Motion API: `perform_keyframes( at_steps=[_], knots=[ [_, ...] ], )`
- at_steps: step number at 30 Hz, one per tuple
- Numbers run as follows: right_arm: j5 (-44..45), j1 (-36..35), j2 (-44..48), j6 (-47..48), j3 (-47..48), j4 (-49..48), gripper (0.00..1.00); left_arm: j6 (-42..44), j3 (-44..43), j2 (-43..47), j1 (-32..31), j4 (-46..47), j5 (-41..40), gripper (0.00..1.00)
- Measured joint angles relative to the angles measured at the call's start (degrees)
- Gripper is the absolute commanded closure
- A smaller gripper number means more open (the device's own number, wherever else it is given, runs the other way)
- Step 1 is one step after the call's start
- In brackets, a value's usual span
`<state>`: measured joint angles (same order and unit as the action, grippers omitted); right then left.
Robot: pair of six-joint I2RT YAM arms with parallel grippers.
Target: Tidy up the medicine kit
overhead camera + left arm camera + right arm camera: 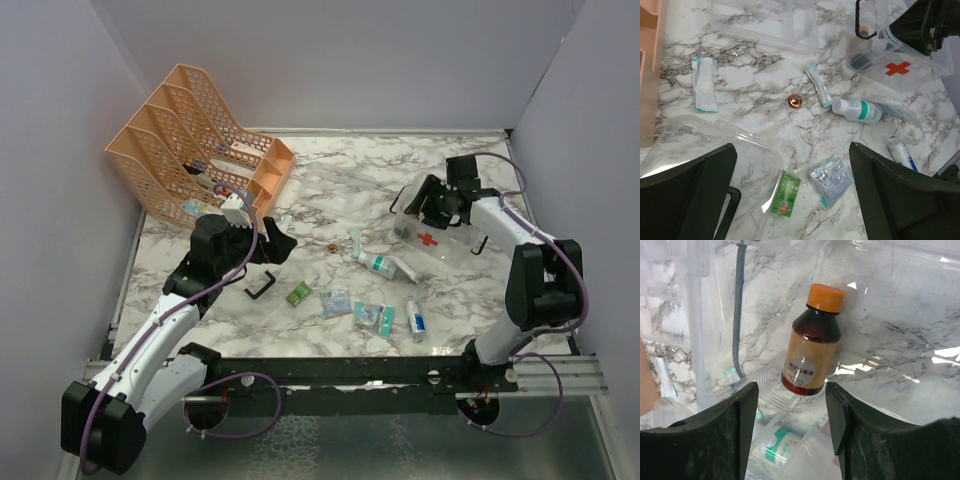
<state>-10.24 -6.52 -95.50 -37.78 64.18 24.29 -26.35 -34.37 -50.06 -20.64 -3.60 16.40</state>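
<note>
A: Right claw (792, 400)?
B: Fingers are standing spread, gripping nothing. It's hovering just short of the brown glass bottle with orange cap (815, 345), which is resting inside the clear plastic red-cross box (445, 240), at 2 o'clock on the marble desk (340, 180).
A: Left claw (792, 160)?
B: Also spread, empty, hanging over a clear plastic lid (715, 137). A white green-labelled bottle (857, 110) is lying to its right.

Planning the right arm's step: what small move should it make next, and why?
Probably lift the right end effector straight up out of the first-aid box: the brown bottle already lies inside it, the jaws stand open beside its base, and the white bottle lies out on the table.
</note>
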Motion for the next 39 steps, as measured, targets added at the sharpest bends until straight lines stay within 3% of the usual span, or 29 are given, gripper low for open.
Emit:
perform_keyframes(
  at_steps=[12, 18, 21, 30, 39],
  knots=[
    [3.6, -2.6, 14.8, 11.6, -0.1, 5.8, 0.44, 0.2, -0.8, 0.7, 0.0, -1.1, -1.6, 0.01],
    [3.9, -12.8, 23.5, 15.1, -0.2, 5.9, 0.44, 0.2, -0.9, 1.8, 0.0, -1.0, -2.6, 0.01],
    [3.9, -19.9, 25.2, 15.7, -1.9, 5.5, 0.50, 0.2, -0.9, 2.2, 0.0, -1.0, -2.8, 0.01],
    [3.5, -34.3, 18.2, 19.4, -6.2, 8.4, 0.51, 0.2, -0.9, 4.3, 0.0, -0.7, -3.0, 0.01],
    [12.8, -35.0, 10.3, 21.6, -4.6, 12.7, 0.45, 0.1, -0.7, 4.4, 0.0, -0.1, -3.1, 0.01]
  ],
)
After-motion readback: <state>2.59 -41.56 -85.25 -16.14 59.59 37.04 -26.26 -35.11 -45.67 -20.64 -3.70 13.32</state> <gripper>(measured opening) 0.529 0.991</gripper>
